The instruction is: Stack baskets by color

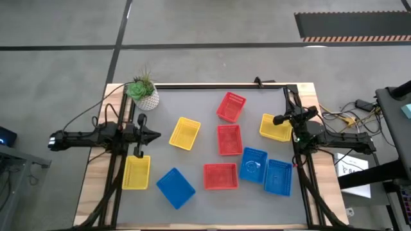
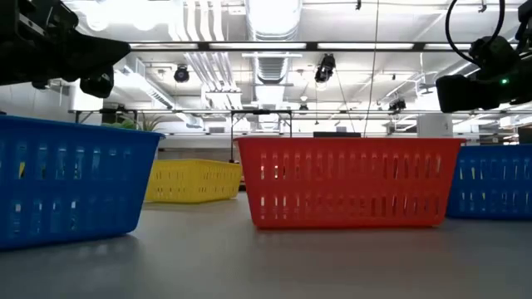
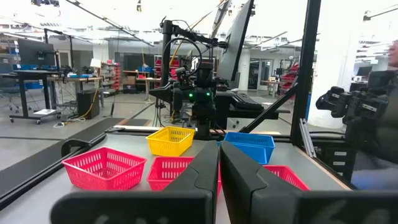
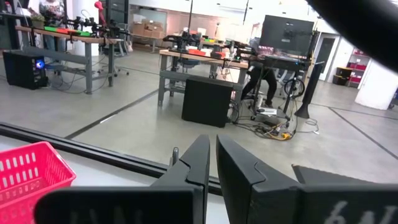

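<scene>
nine perforated baskets (image 1: 220, 176) scattered, red, yellow, blue

High view: looking straight down from above, taking in the whole table (image 1: 205, 212) and both arms.
Low view: sitting at tabletop height, facing level across the table into the room; a red basket (image 2: 349, 183) is filling the centre, very near.
Left wrist view: looking forward past the left gripper (image 3: 219, 163), across the table toward the right arm (image 3: 199, 99).
Right wrist view: looking past the right gripper (image 4: 211, 155), over the table edge into the room.
Shared: the left wrist and high views are both showing the yellow basket (image 3: 170, 140) beside the right arm.
</scene>
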